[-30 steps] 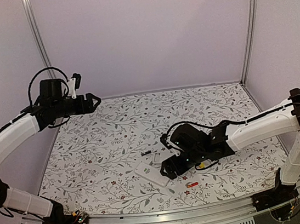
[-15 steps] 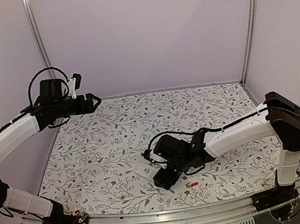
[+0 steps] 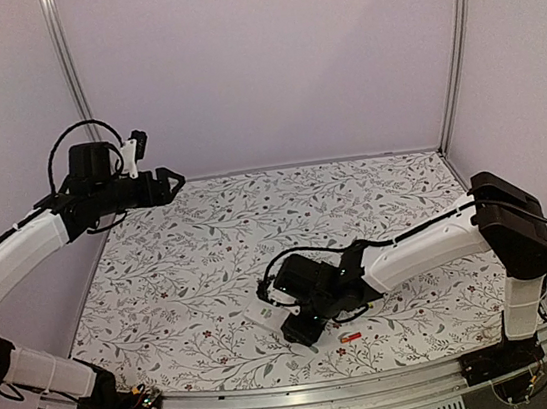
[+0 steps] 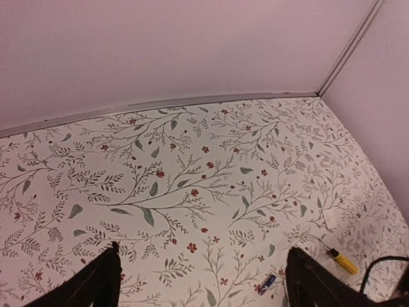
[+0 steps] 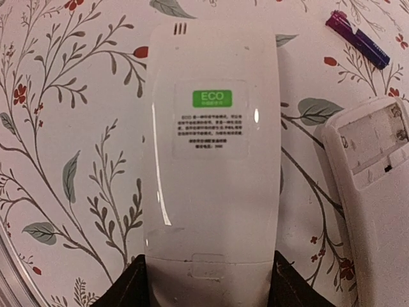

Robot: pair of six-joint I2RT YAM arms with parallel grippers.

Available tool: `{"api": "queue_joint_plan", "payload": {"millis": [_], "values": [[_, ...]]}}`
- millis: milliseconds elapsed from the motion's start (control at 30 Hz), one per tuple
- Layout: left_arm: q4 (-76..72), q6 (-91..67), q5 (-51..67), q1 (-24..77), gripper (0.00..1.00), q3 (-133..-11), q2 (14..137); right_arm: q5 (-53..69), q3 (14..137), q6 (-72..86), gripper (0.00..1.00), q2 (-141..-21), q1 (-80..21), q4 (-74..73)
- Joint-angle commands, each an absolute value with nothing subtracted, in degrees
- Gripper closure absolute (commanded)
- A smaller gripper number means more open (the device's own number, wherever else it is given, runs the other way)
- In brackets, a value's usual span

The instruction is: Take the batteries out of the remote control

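the white remote [image 5: 211, 166] lies back up on the floral table [image 5: 64, 128], green eco label showing, its near end between the right gripper [image 5: 208, 284] fingers; whether they pinch it i cannot tell. just beside lies a second remote [image 5: 374, 185], battery bay open. a dark purple battery [image 5: 358, 39] lies beyond, a red-orange battery [image 3: 350, 338] near. the left gripper [image 4: 204, 281] hangs wide open

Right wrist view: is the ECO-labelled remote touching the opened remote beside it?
Apart. The right wrist view shows patterned table between the ECO-labelled remote and the opened remote along their facing sides.
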State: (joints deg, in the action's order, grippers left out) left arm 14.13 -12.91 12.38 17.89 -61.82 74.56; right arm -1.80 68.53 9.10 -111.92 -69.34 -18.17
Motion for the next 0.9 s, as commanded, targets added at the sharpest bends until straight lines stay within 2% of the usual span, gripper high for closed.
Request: {"api": "queue_joint_plan", "payload": {"millis": [0, 300, 633, 867], "values": [[12.7, -13.5, 11.9, 18.9, 0.12, -60.4, 72.3, -0.6, 67.6, 9.4, 0.55, -112.3, -69.7, -18.4], [9.9, -15.6, 18.6, 20.1, 0.11, -59.0, 73.7, -7.1, 66.1, 11.3, 0.62, -105.6, -69.6, -11.0], [5.9, -21.2, 34.8, 24.3, 0.11, -58.7, 79.2, -18.2, 65.7, 6.7, 0.63, -98.8, -69.4, -1.3], [5.2, -23.4, 41.4, 26.9, 0.11, -59.1, 82.6, -20.3, 68.0, 2.7, 0.63, -97.6, -68.6, 2.0]]}}
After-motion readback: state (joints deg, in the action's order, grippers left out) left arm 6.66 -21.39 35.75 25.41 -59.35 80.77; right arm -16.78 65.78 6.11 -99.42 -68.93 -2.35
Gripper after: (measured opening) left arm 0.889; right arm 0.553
